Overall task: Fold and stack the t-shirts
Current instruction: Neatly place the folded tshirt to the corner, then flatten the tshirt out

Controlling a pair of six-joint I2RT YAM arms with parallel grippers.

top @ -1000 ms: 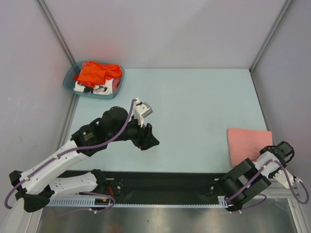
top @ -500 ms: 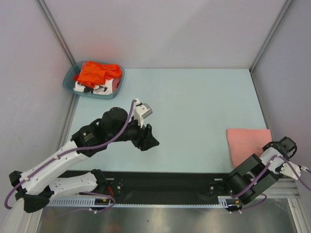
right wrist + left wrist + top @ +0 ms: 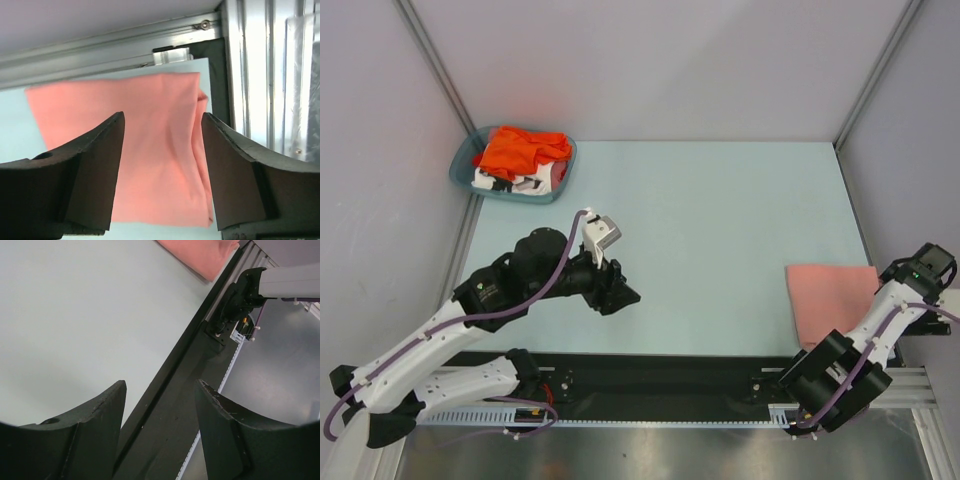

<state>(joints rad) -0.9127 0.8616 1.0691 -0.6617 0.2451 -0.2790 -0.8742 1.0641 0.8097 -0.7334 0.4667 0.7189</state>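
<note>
salmon-pink t-shirt (image 3: 150, 165) lies folded just beneath the right gripper (image 3: 162, 120), whose jaws stand spread and empty; a low sweep could snag and unfold it. left gripper (image 3: 160, 385), also spread, hangs well apart from the orange t-shirt (image 3: 520, 150) in the teal basket (image 3: 570, 160).

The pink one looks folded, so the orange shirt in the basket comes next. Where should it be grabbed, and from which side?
Probably best to pinch a raised fold near the middle of the orange t-shirt, coming straight down with the open left gripper, the nearer one. The shirt lies crumpled on top of the white t-shirt, and the walls of the basket block a sideways approach.
</note>
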